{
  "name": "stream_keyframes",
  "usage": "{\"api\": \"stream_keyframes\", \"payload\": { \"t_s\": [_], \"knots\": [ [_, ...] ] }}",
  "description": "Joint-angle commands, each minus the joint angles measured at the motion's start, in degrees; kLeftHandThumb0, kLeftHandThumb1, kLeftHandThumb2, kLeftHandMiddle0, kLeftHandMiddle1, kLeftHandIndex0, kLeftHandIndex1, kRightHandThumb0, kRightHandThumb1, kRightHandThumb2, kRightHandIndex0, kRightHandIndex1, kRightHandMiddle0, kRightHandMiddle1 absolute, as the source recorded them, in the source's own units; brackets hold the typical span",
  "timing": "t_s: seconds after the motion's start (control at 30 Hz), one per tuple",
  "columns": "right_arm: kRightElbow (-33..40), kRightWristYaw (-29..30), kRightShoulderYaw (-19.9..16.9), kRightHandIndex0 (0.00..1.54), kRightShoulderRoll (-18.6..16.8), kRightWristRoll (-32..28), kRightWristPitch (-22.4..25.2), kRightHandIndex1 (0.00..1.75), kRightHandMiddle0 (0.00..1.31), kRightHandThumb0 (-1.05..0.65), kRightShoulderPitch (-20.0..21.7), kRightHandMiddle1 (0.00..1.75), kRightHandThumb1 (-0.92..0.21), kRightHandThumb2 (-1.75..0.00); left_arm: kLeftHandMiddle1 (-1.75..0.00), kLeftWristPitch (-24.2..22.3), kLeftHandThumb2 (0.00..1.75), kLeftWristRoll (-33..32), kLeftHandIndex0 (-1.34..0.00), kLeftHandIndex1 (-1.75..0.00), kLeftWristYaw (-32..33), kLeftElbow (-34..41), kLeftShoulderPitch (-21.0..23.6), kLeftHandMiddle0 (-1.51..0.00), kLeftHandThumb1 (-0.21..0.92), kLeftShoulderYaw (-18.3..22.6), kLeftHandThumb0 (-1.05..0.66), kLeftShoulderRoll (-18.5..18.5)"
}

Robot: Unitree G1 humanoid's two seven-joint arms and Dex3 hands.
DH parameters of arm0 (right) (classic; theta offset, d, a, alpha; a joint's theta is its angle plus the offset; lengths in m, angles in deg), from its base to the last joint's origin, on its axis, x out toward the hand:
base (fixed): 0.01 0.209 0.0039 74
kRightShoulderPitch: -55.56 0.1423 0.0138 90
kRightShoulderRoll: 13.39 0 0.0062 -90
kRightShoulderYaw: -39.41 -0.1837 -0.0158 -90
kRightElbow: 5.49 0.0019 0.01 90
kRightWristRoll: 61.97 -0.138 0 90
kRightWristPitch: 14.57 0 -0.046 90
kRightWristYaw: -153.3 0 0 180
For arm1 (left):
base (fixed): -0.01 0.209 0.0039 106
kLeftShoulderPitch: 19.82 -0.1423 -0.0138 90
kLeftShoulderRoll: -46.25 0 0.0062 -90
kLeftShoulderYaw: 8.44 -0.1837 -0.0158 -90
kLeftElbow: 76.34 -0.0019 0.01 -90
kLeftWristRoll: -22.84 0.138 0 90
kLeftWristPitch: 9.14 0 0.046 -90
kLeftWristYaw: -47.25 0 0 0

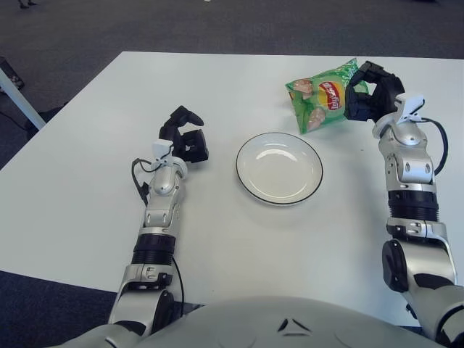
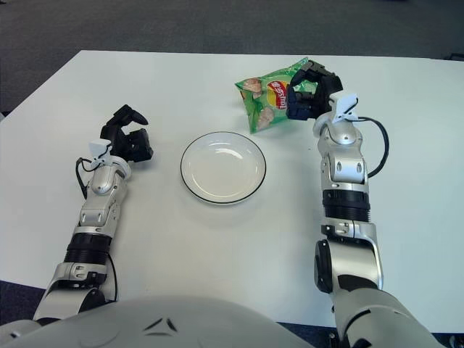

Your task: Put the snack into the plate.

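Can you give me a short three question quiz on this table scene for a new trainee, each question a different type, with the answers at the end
1. True or false: the green snack bag already lies inside the white plate.
2. Which hand is at the bag?
A. the left hand
B. the right hand
C. neither
3. Fill in: seen from the robot, the bag lies beyond the plate and toward its ____ side.

Key
1. False: the bag lies on the table, apart from the plate, which holds nothing.
2. B: its fingers are around the bag's right edge. The left hand shows left of the plate.
3. right
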Motion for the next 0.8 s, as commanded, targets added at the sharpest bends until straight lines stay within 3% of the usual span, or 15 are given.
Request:
{"api": "stream_keyframes", "payload": {
  "t_s": [0.0, 0.4, 0.63, 0.77],
  "knots": [
    [-1.5, -0.91, 0.49, 1.31, 1.91, 1.33, -1.72, 1.75, 0.61, -0.48, 2.8, 1.75, -0.33, -1.31, -1.75, -0.97, 1.45, 0.72, -0.7, -1.75, 0.23, -3.79, -6.86, -1.35, 0.21, -0.87, -0.53, -1.96],
    [-11.33, -5.34, 1.82, 1.24, 6.07, 2.93, -7.32, 1.75, 0.58, -0.47, 11.12, 1.75, -0.36, -1.27, -1.75, -1.9, 1.52, 1.42, -0.76, -1.75, 0.38, -4.17, -6.66, -1.35, 0.15, -0.64, -0.55, -1.91],
    [-17.21, -5.74, 4.16, 1.19, 7.49, 6.15, -12.38, 1.75, 0.56, -0.46, 14.64, 1.75, -0.38, -1.23, -1.75, -2.34, 1.47, 1.45, -0.72, -1.75, 0.36, -3.99, -6.83, -1.37, 0.19, -0.62, -0.54, -1.95],
    [-22.8, -2.38, 8.19, 1.13, 8.89, 12.9, -21.54, 1.75, 0.56, -0.46, 17.4, 1.75, -0.39, -1.23, -1.75, -2.31, 1.43, 1.46, -0.69, -1.75, 0.36, -3.98, -6.95, -1.37, 0.23, -0.66, -0.52, -2.02]
  ]
}}
